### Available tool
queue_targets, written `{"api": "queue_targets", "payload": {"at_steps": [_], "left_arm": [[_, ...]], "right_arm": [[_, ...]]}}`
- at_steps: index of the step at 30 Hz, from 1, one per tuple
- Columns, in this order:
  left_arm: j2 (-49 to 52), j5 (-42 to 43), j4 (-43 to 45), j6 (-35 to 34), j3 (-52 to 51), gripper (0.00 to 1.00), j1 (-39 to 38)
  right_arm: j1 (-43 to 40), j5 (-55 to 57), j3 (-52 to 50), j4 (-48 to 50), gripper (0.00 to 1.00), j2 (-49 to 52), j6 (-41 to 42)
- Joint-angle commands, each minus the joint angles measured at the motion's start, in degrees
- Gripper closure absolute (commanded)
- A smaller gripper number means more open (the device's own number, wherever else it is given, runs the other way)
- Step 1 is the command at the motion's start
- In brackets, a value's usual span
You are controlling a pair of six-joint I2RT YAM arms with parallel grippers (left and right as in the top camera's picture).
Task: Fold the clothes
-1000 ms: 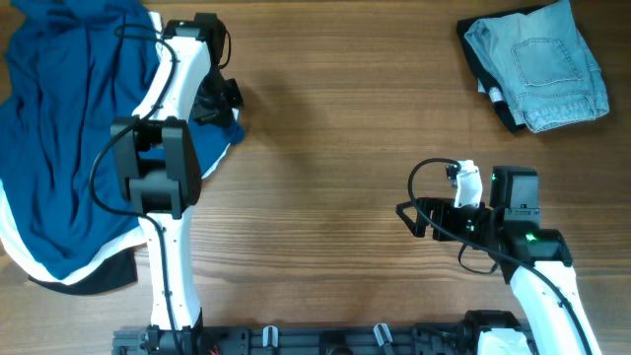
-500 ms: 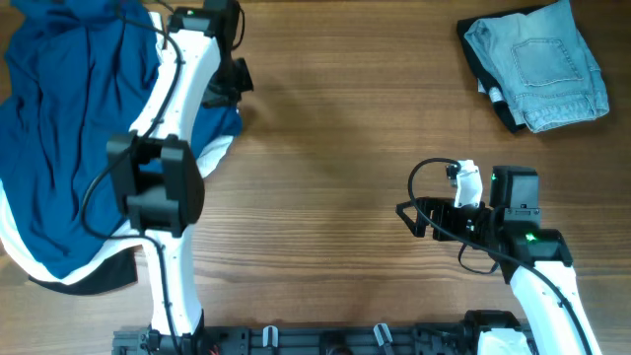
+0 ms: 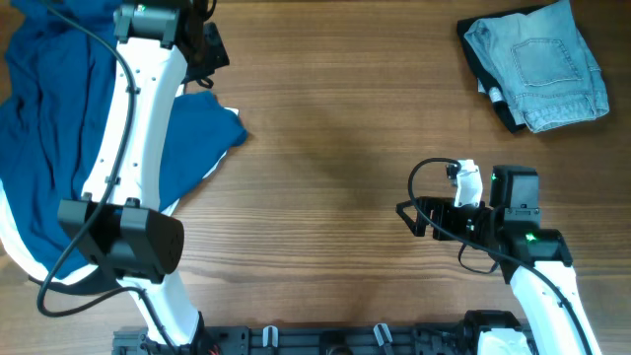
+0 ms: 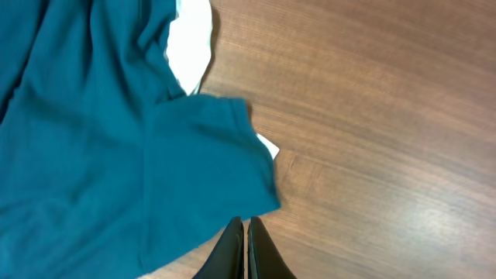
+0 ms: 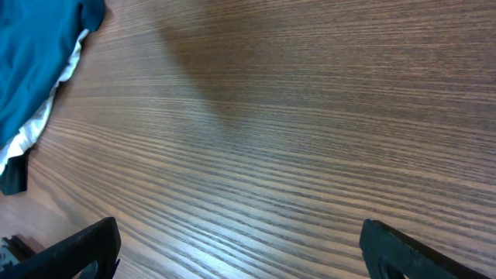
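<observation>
cloth first: your deep-blue t-shirt (image 3: 59, 148) lies rumpled and creased over the left end of the table (image 3: 335, 128). its long axis runs from the far edge back toward the arm bases, and one sleeve points right, toward the table's middle. a white shirt (image 4: 192, 39) lies under it and peeks out along the edge. lettering, if any, is too small to read. your left gripper (image 4: 246, 226) hangs over the sleeve's edge, fingers pressed together; you cannot tell whether they nip cloth. your right gripper (image 5: 240, 248) is spread wide above bare wood, well apart from the clothes.
</observation>
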Motion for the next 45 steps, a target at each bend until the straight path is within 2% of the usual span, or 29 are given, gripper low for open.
{"api": "queue_targets", "payload": {"at_steps": [1, 2, 4, 5, 6, 10, 13, 16, 18, 20, 21, 23, 29, 35, 45], "left_arm": [[3.21, 1.64, -1.07, -0.96, -0.15, 0.9, 0.07], [4.33, 1.99, -1.31, -0.96, -0.15, 0.83, 0.07], [6.99, 3.13, -1.75, -0.94, -0.15, 0.53, 0.07], [8.63, 4.13, -2.19, -0.92, -0.15, 0.42, 0.07], [11.04, 5.11, -2.43, -0.68, -0.15, 0.37, 0.11], [20.09, 9.33, -3.26, -0.68, -0.15, 0.3, 0.11], [25.27, 13.29, -3.91, 0.57, -0.15, 0.36, 0.04], [26.97, 13.64, -4.37, 0.59, -0.15, 0.36, 0.07], [26.97, 13.66, -4.44, 0.57, -0.15, 0.41, 0.26], [27.23, 13.66, -4.57, 0.57, -0.15, 0.59, 0.66], [27.32, 13.66, -4.57, 0.57, -0.15, 0.74, 1.07], [27.32, 13.66, -4.57, 0.55, -0.15, 0.96, 1.64], [27.32, 13.35, -4.28, 0.57, -0.15, 0.96, 2.25], [24.76, 11.17, -2.01, 0.02, -0.15, 0.96, -0.44], [10.45, 7.1, 1.49, -1.95, -0.13, 0.96, -4.11]], "right_arm": [[0.24, -1.38, 1.42, 0.31, 0.0, 0.11, -1.01], [0.24, -1.4, 1.42, 0.28, 0.0, 0.11, -0.98], [0.24, -1.4, 1.42, 0.13, 0.0, 0.11, -1.01], [0.24, -1.4, 1.42, 0.07, 0.0, 0.11, -1.03], [0.24, -1.4, 1.42, 0.07, 0.0, 0.11, -1.01], [0.24, -1.36, 1.42, 0.02, 0.0, 0.13, -1.03], [0.24, -1.36, 1.42, -0.13, 0.0, 0.13, -1.03], [0.24, -1.36, 1.42, -0.39, 0.0, 0.13, -1.03], [0.24, -1.38, 1.42, -0.39, 0.0, 0.11, -1.03], [0.24, -1.38, 1.42, -0.48, 0.0, 0.13, -1.01], [0.24, -1.38, 1.42, -0.61, 0.0, 0.13, -1.03], [0.24, -1.38, 1.42, -0.96, 0.0, 0.11, -1.03], [0.24, -1.36, 1.42, -1.18, 0.0, 0.13, -1.03], [0.24, -1.33, 1.42, -1.11, 0.0, 0.13, -1.03], [0.24, -1.07, 1.42, -0.46, 0.0, 0.13, -1.07]]}}
